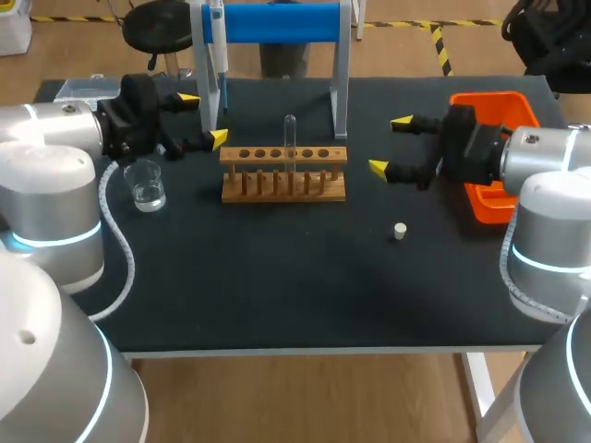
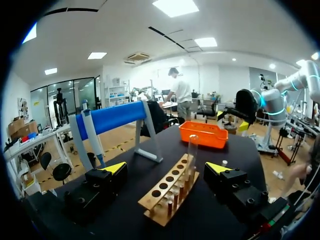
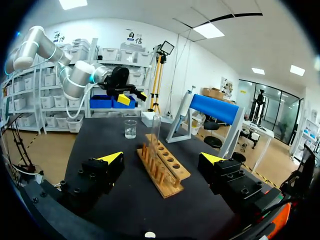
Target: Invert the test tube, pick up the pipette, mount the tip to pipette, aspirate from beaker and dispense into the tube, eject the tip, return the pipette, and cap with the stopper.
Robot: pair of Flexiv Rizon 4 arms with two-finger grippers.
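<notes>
A clear test tube point(image 1: 290, 138) is stood upright in a wooden rack point(image 1: 283, 187) at the middle of the counter point(image 1: 277, 286), in one hole of the rack's single row. A clear glass beaker point(image 1: 146, 185) (a little clear liquid lies in its bottom) is set upright to the left of the rack, apart from it. A small pale stopper point(image 1: 400, 231) is placed on the counter to the right of the rack and nearer. A white pipette point(image 1: 219, 41) is hung upright at the left post of a blue-barred stand point(image 1: 277, 23), on the far side of the rack.

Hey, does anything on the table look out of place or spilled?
Nothing is spilled. The test tube stands in the wooden rack with its rounded end up, seemingly upside down, and the stopper lies loose on the table.
</notes>
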